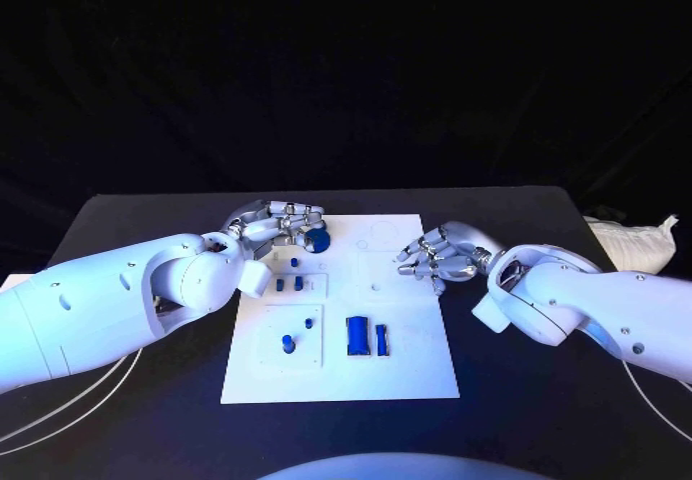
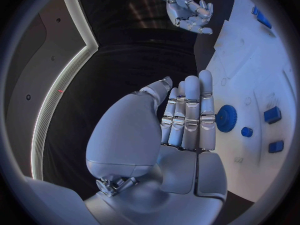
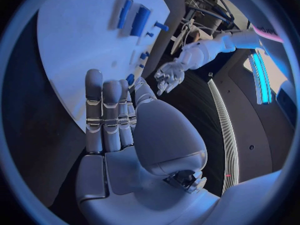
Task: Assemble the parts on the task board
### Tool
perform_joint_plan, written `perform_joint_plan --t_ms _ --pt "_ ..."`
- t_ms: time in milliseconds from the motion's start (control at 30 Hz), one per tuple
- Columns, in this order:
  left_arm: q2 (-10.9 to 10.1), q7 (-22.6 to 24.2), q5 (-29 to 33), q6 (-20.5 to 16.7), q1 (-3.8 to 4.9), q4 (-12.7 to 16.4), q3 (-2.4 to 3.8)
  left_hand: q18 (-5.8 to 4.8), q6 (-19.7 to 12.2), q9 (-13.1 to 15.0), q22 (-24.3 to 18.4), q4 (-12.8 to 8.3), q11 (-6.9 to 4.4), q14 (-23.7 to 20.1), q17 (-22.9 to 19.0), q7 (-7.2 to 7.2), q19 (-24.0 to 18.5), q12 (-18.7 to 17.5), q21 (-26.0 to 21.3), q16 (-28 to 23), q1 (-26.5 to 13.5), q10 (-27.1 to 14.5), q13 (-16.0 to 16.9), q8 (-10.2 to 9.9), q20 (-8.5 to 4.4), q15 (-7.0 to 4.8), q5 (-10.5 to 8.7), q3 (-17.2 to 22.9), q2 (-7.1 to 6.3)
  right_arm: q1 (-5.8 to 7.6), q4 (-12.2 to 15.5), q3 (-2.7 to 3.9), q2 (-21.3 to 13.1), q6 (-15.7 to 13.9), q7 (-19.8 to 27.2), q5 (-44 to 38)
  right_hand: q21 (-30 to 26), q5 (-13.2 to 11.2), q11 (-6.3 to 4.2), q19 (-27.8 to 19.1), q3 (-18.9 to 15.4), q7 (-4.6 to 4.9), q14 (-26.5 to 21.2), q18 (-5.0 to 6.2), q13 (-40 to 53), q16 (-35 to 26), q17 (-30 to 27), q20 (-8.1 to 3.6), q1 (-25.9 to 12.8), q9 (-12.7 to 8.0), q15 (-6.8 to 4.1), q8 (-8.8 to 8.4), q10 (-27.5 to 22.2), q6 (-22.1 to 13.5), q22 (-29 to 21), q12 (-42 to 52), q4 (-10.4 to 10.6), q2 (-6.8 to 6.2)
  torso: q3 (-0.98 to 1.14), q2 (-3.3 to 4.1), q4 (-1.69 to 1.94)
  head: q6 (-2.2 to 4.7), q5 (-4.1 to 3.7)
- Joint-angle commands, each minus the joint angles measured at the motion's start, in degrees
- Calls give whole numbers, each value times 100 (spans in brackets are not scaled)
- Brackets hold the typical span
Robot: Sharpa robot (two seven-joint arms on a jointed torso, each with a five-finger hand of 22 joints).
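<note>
The white task board [image 1: 411, 375] lies in the middle of the table. A blue gear [image 1: 319, 240] sits at its far left part, right beside the fingertips of my left hand [image 1: 274, 225]. In the left wrist view the left hand [image 2: 187, 120] has its fingers straight and side by side, holding nothing, with the gear [image 2: 226, 118] next to them. My right hand [image 1: 440, 256] hovers over the board's far right part, fingers extended [image 3: 109, 110] and empty. Two long blue parts [image 1: 369, 339] lie in the near half. Two small blue blocks [image 1: 290, 283] stand left of centre.
A short blue peg [image 1: 296, 262] stands near the blocks, and two blue pegs stand upright on a plate at the board's near left. A white crumpled cloth [image 1: 635, 240] rests at the table's far right edge. Black table [image 1: 144, 420] surrounds the board.
</note>
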Motion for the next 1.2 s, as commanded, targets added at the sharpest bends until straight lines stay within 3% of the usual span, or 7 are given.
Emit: perform_joint_plan --t_ms 33,633,667,767,933,1000,1200 --pt "3 281 166 -118 -40 -77 3 65 -53 -6 -158 20 24 -176 -138 -1 -164 23 -223 -245 -8 -50 -25 61 35 23 3 -88 11 89 -416 5 125 256 1316 1979 -656 -88 121 -244 62 102 -358 24 -626 -894 -543 119 179 -43 126 -66 -259 -22 -438 -654 -44 43 -21 -120 -34 169 12" --pt "258 1361 688 -692 -110 -983 23 78 -319 -87 -2226 213 279 -702 -1875 14 -1388 -1071 -2316 -3888 150 -128 -506 -180 652 560 15 -202 35 220 -2339 70 992 593 2446 3925 -3713 -253 493 -324 587 295 -898 50 -3832 -3945 -3169 741 354 -859 714 -306 66 -69 -2466 -2252 -345 90 1 -420 -38 724 34" --pt "222 913 417 -443 -105 -947 16 -293 -1936 -462 -3056 23 -14 -2405 -2175 -325 -2858 -1240 -2846 -4187 -2362 -1945 -864 -358 209 308 -204 -773 241 217 -2289 67 958 369 2076 3561 -4036 -492 246 -2192 612 -45 -2939 -307 -3942 -4336 -3442 397 -2176 -1097 547 -674 -1829 -1740 -2856 -2711 -716 -331 -11 -367 -47 660 29" --pt "222 935 410 -512 -118 -910 20 -293 -2257 -462 -3277 -10 -41 -2742 -2272 -376 -3143 -1305 -2846 -4319 -2785 -2301 -864 -412 152 294 -226 -903 290 201 -2248 71 958 299 2110 3595 -4116 -559 195 -2479 612 -104 -3259 -307 -4345 -4336 -3544 314 -2742 -1171 104 -674 -2148 -2030 -2856 -2711 -716 -331 -3 -402 -33 685 30" --pt "225 1045 375 -851 -184 -733 39 -360 -2845 -462 -3596 -419 -135 -3359 -2393 -495 -3674 -1727 -2846 -4449 -3683 -2958 -864 -841 0 -181 -680 -1115 748 118 -2047 90 957 -40 2274 3757 -4238 -656 105 -3135 612 -225 -3973 -403 -4345 -4336 -3657 181 -3681 -1264 104 -674 -2819 -2620 -2856 -2711 -716 -331 33 -572 35 806 36" --pt "227 1135 347 -1128 -238 -589 55 -419 -3151 -462 -3760 -419 -191 -3682 -2455 -557 -3952 -1727 -2846 -4514 -4147 -3302 -864 -841 -80 -181 -680 -1216 748 51 -1884 105 957 -317 2409 3890 -4302 -705 -339 -3475 612 -288 -4346 -465 -4345 -4336 -3715 113 -4170 -1313 104 -674 -3167 -2928 -2856 -2711 -716 -331 60 -697 86 896 41" --pt "234 1435 251 -2055 -418 -104 107 -480 -3682 -462 -4047 -419 -624 -4238 -2563 -665 -4430 -1727 -2846 -4631 -4950 -3896 -864 -841 -216 -181 -680 -1419 748 -175 -1336 157 955 -1245 2859 4334 -4411 -1121 -339 -4069 612 -398 -4994 -526 -4345 -4336 -4209 -5 -5021 -1725 104 -674 -3772 -3464 -2856 -2711 -716 -331 97 -865 154 1015 47"
